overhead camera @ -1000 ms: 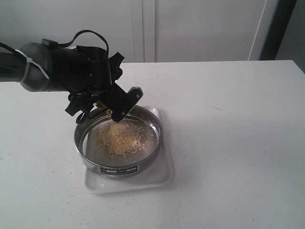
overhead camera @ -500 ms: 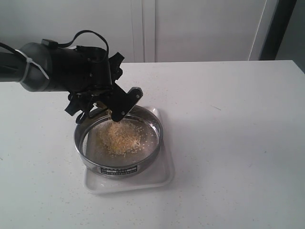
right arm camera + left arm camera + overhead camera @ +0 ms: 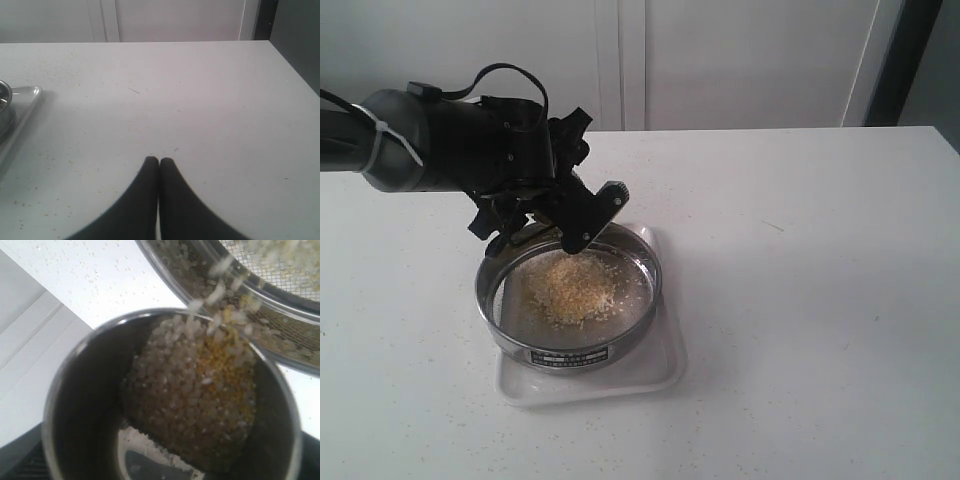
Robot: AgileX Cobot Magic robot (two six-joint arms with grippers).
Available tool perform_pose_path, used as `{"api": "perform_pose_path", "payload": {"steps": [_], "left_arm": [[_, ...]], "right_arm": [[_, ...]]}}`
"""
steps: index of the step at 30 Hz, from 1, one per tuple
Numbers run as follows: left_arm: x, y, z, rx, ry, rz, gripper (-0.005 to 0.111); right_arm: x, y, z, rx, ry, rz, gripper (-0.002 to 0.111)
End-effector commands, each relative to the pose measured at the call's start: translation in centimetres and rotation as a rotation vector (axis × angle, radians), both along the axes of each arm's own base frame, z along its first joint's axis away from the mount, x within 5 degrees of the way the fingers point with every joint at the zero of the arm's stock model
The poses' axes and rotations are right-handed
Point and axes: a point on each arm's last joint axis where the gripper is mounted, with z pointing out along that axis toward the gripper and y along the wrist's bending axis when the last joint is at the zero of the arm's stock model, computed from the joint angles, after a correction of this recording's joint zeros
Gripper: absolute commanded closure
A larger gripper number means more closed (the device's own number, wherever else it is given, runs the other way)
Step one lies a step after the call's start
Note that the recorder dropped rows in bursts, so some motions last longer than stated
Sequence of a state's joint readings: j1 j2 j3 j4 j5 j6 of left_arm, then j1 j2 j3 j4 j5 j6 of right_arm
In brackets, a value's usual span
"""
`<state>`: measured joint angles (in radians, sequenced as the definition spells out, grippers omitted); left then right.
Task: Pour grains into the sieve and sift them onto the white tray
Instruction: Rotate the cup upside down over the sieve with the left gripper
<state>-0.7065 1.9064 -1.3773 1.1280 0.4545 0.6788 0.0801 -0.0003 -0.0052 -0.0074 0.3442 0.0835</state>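
The white, faintly speckled counter point(image 3: 800, 300) runs back to a pale panelled wall point(image 3: 740, 60), with a dark upright strip point(image 3: 900, 60) at about 1 o'clock. Toward 7 o'clock the white tray point(image 3: 665, 375) carries the sieve point(image 3: 620, 345), with grains point(image 3: 575, 288) heaped on its mesh. At the sieve's 11 o'clock rim the left pincer point(image 3: 550, 220) pinches a tilted steel cup point(image 3: 80, 405) spilling grains, while the right pincer point(image 3: 159, 161) is pressed together over bare counter.

Soft, even light fell on the white table point(image 3: 800, 300), slightly washing it out; a faint shadow lay just right of the white tray point(image 3: 655, 375). Up close, the pouring grains point(image 3: 200, 385) smeared with motion blur, and the steel cup point(image 3: 65, 390) rim was out of focus. The right gripper point(image 3: 159, 161) showed as a featureless dark shape.
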Motion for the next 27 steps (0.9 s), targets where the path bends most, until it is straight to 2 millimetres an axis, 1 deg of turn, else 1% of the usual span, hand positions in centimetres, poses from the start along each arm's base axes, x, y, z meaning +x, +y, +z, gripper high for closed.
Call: {"api": "perform_pose_path", "payload": {"steps": [1,9,17,27], "left_arm": [[-0.03,-0.17,0.76,-0.001,-0.025,-0.016,0.107],[0.01,-0.46,0.81,-0.017,-0.031,-0.043,0.107],[-0.04,0.26,0.77,0.136,-0.019,-0.063,0.107],[-0.04,0.28,0.77,0.193,-0.016,-0.104,0.107]], "right_arm": [[0.03,-0.01,-0.10,-0.004,-0.004,-0.001,0.108],[0.03,-0.01,-0.10,-0.004,-0.004,-0.001,0.108],[0.03,-0.01,-0.10,-0.004,-0.004,-0.001,0.108],[0.03,-0.01,-0.10,-0.004,-0.004,-0.001,0.108]]}}
